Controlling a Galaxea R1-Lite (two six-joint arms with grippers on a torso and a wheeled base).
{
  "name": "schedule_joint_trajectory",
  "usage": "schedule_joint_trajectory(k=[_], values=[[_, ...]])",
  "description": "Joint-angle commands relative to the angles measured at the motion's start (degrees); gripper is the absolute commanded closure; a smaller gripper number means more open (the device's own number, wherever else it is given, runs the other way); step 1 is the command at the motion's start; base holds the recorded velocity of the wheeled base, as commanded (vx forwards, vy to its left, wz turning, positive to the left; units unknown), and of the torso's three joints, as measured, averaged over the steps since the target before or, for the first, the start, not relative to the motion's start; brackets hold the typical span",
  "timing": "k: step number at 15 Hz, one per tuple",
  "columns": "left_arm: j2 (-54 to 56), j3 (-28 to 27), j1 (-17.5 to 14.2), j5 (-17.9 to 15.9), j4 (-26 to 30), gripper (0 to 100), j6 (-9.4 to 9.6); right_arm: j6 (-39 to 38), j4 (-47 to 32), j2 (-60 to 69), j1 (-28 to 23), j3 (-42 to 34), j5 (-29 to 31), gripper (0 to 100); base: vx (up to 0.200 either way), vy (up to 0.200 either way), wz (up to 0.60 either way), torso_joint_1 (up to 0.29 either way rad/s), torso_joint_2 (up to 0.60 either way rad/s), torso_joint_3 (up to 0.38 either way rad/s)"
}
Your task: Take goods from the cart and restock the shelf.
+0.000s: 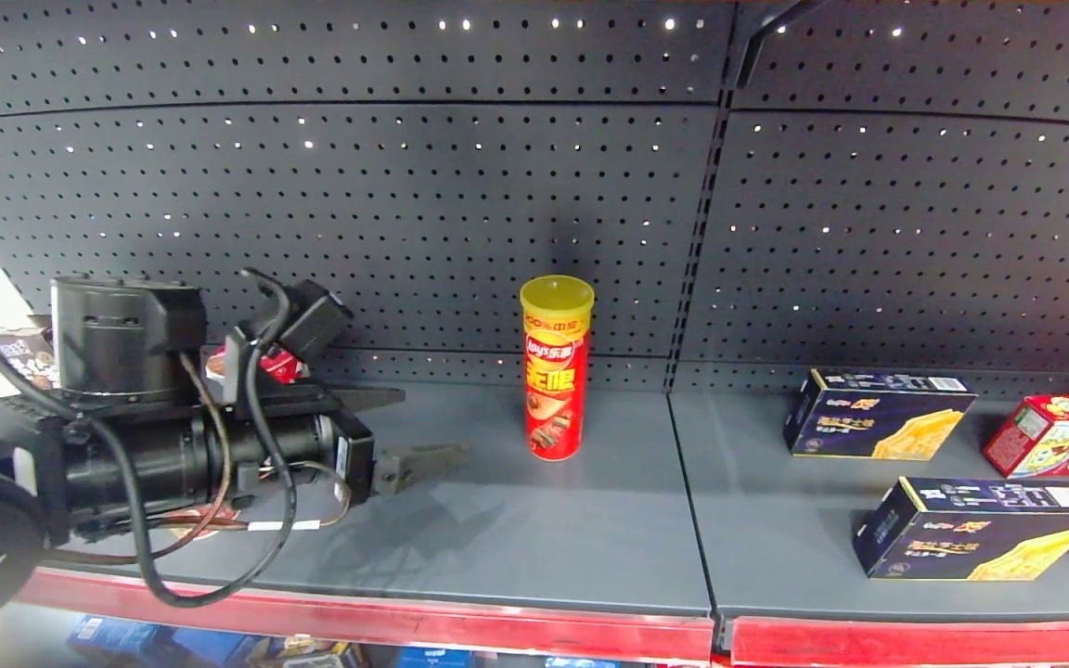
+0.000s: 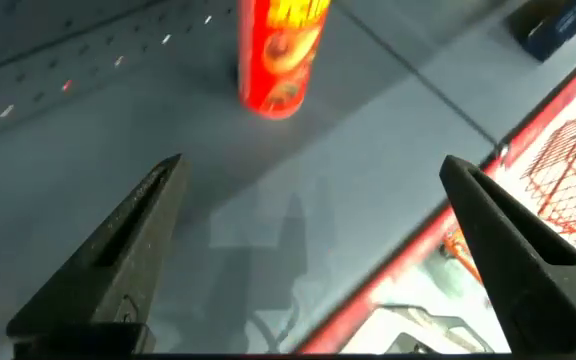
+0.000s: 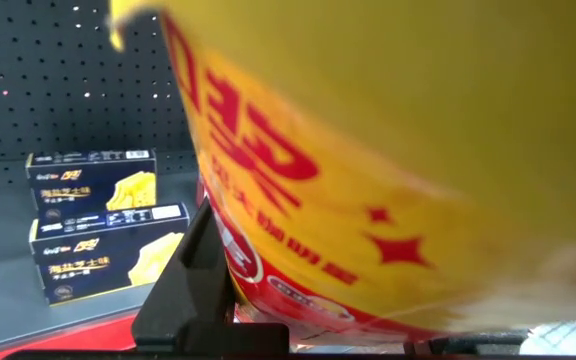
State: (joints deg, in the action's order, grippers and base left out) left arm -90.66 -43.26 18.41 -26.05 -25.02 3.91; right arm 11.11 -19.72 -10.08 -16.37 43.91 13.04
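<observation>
Restocking underway: left claw (image 1: 432,425), apart and empty, lower left near can (image 1: 556,366); right claw (image 3: 348,270) clamps yellow pack (image 3: 418,130), likely shelved next.

Dim — light pinpricks through pegboard (image 1: 405,204), soft shadow behind can (image 1: 555,371).

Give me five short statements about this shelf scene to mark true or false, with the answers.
1. The red can stands upright on the shelf. True.
2. The left gripper is shut on the can. False: it is open, empty, apart from the can.
3. The can's lid is blue. False: it is yellow.
4. Two dark blue boxes lie right of the can. True.
5. The right gripper holds a yellow and red package. True.
</observation>
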Motion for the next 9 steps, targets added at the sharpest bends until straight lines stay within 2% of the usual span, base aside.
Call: schedule_joint_trajectory(k=[1, 4, 9], values=[[-7.2, -4.6, 2.6, -0.3, -0.5, 0, -0.05, 0.1, 0.0, 0.0, 0.0, 0.0, 0.2, 100, 0.000, 0.000, 0.00, 0.000, 0.00, 0.000], [-13.0, -10.1, 4.5, -0.3, -2.3, 0, -0.13, 0.1, -0.1, -0.1, 0.0, -0.3, 1.0, 100, 0.000, 0.000, 0.00, 0.000, 0.00, 0.000], [-20.2, -16.8, 4.6, -0.3, -2.8, 0, -0.31, 0.3, -0.8, 0.1, -0.3, -0.5, 1.1, 100, 0.000, 0.000, 0.00, 0.000, 0.00, 0.000]])
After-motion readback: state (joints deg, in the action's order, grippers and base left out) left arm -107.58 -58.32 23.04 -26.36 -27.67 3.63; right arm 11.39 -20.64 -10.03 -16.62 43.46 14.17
